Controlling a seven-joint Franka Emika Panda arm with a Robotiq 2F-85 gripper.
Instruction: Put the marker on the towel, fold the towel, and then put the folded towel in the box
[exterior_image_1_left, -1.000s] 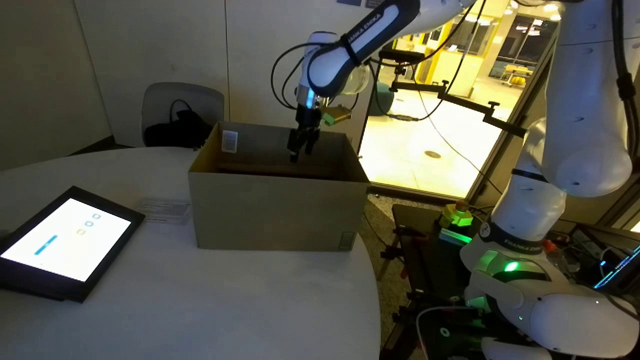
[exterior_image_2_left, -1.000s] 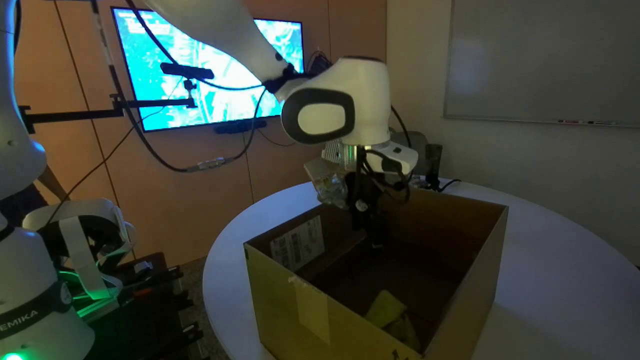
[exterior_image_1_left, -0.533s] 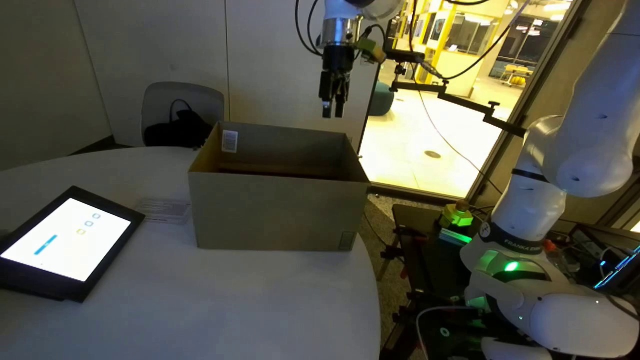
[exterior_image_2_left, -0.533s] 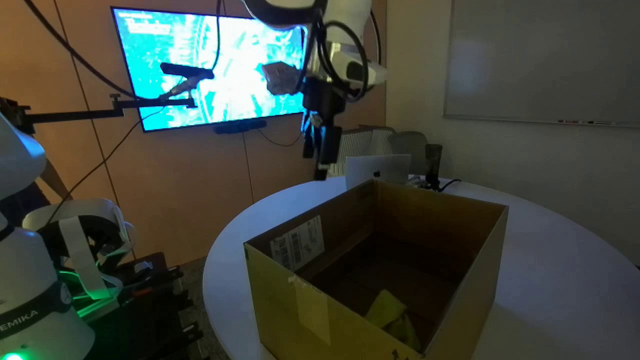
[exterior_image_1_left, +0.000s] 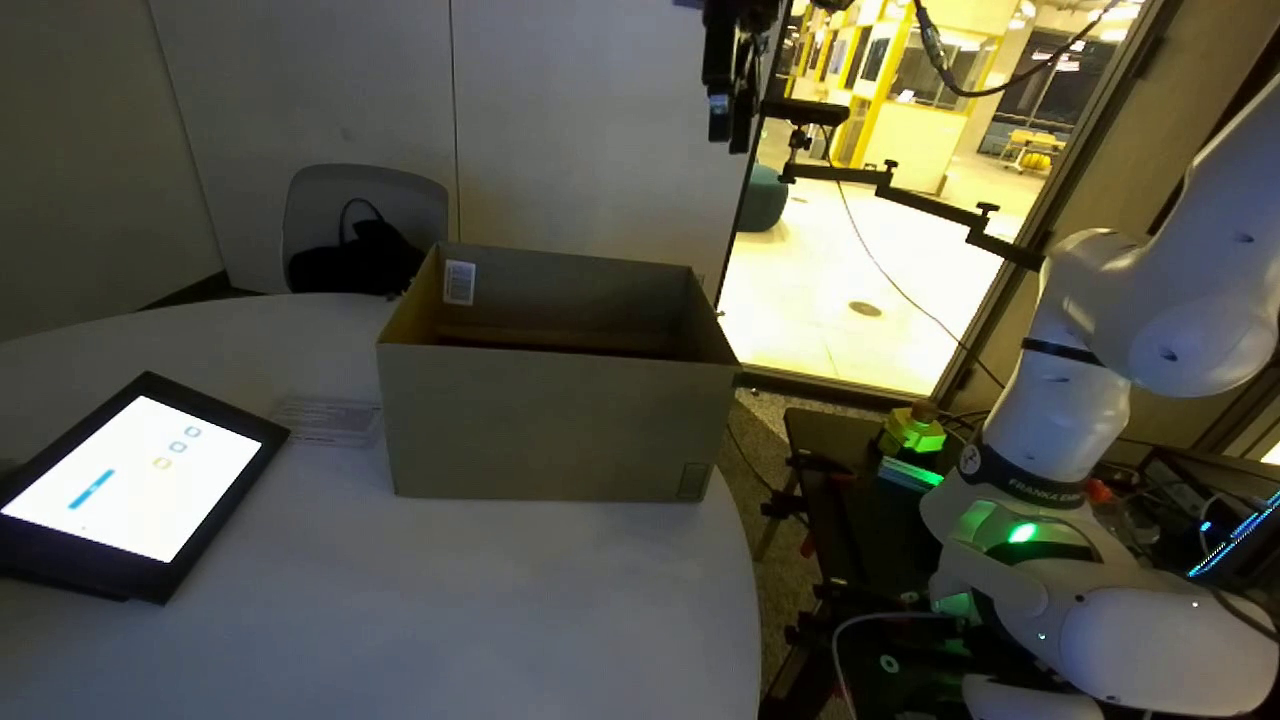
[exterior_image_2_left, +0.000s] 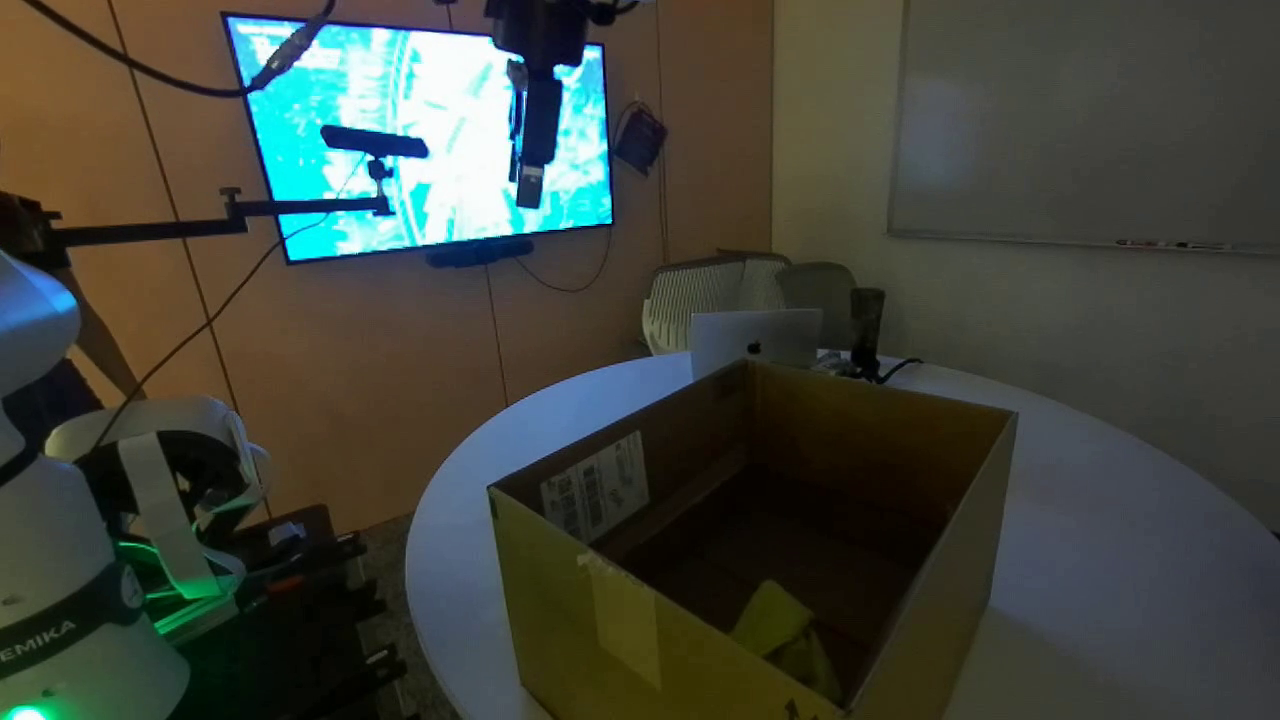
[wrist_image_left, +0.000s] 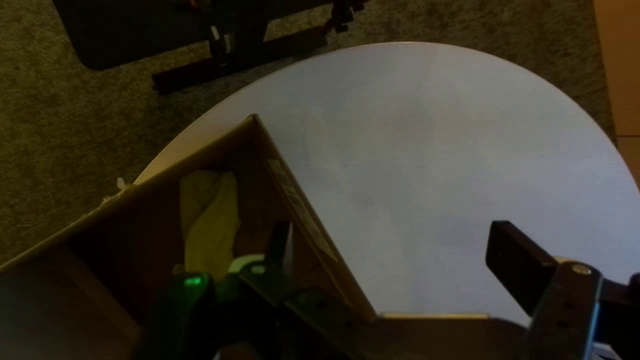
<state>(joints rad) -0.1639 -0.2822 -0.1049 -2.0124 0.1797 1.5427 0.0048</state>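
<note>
The brown cardboard box stands upright and open on the table; it also shows in the wrist view. The yellow-green towel lies folded or bunched on the box floor, near one corner. It also shows in the wrist view; the box wall hides it in an exterior view. My gripper is open, with nothing between its fingers. It hangs high above the box's level and off to one side, in both exterior views. The marker does not show; it is out of view or hidden.
The round white table carries a dark tablet with a lit screen, a laptop and a dark upright object. A camera on a bracket juts out near the arm. Chairs stand behind the table.
My gripper has risen out of the box and moved up and back towards the robot's base. The box and the towel have stayed in place.
</note>
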